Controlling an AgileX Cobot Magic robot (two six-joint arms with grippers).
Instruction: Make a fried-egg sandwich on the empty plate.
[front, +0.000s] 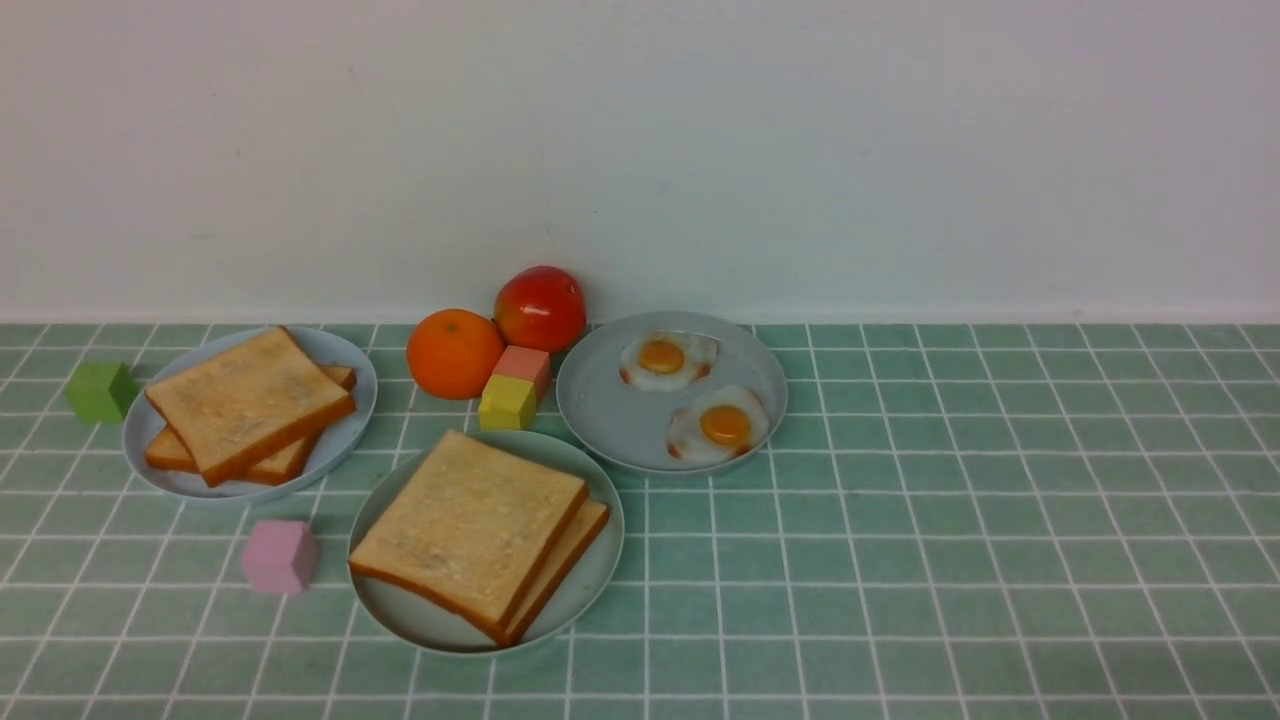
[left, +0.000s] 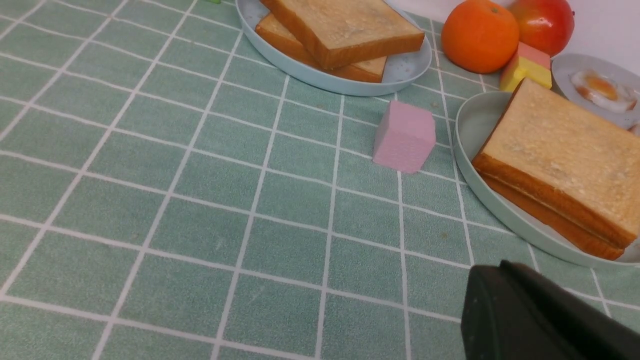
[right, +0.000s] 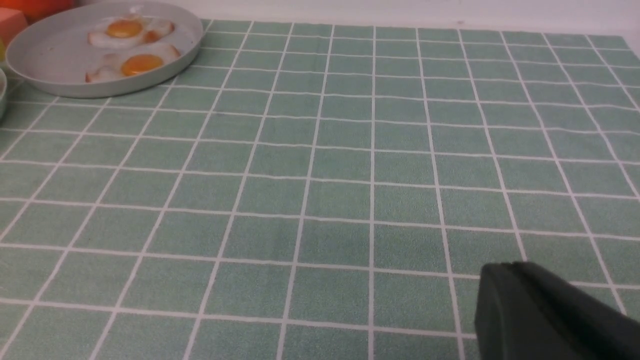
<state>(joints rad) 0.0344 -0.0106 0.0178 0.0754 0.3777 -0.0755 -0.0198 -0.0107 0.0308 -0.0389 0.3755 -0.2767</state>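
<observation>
The pale mint plate sits front and centre and holds two stacked toast slices; the left wrist view shows this plate and stack from the side. Whether anything lies between the slices I cannot tell. Two fried eggs lie on a greyish plate behind and to the right, also seen in the right wrist view. Two more toast slices rest on the left plate. Neither arm shows in the front view. My left gripper and right gripper are shut and hold nothing, over bare cloth.
An orange and a red fruit stand near the back wall, with a pink block and a yellow block beside them. A green cube sits far left. A pink cube lies left of the mint plate.
</observation>
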